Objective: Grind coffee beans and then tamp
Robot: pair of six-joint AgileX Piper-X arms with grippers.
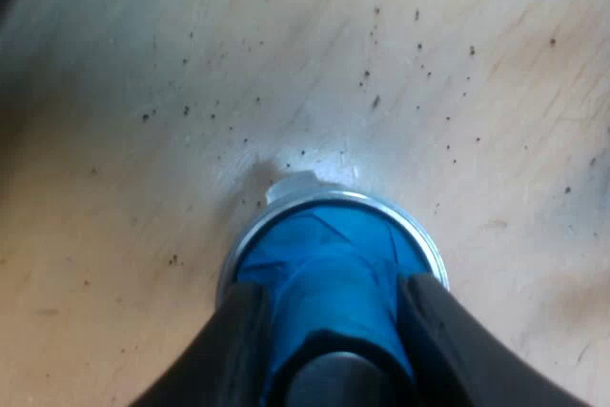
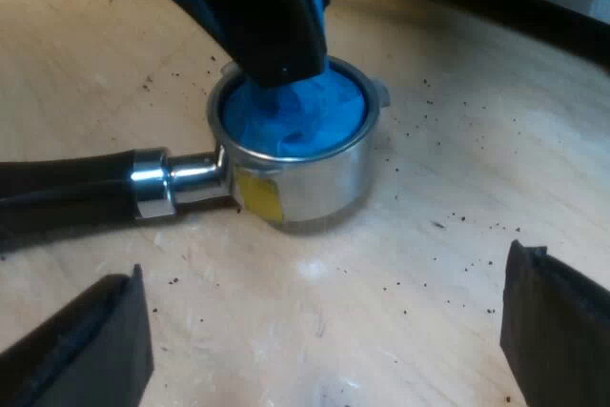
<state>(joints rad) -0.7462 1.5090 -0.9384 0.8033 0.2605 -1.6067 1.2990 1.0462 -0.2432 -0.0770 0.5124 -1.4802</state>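
The left gripper (image 1: 334, 316) clamps its jaws on the blue tamper (image 1: 322, 250) in the holder (image 2: 305, 178) on the worktop (image 2: 400, 312); the right gripper (image 2: 324, 331) hangs near the holder, jaws apart.

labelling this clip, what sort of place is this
Likely a coffee-making bench: a blue tamper sits in a metal holder on a wooden table speckled with dark grounds.

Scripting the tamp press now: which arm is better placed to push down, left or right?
Left. The left gripper is shut on the blue tamper, which already sits in the holder. The right gripper hangs open and empty short of the holder, touching nothing; it might steady the handle.
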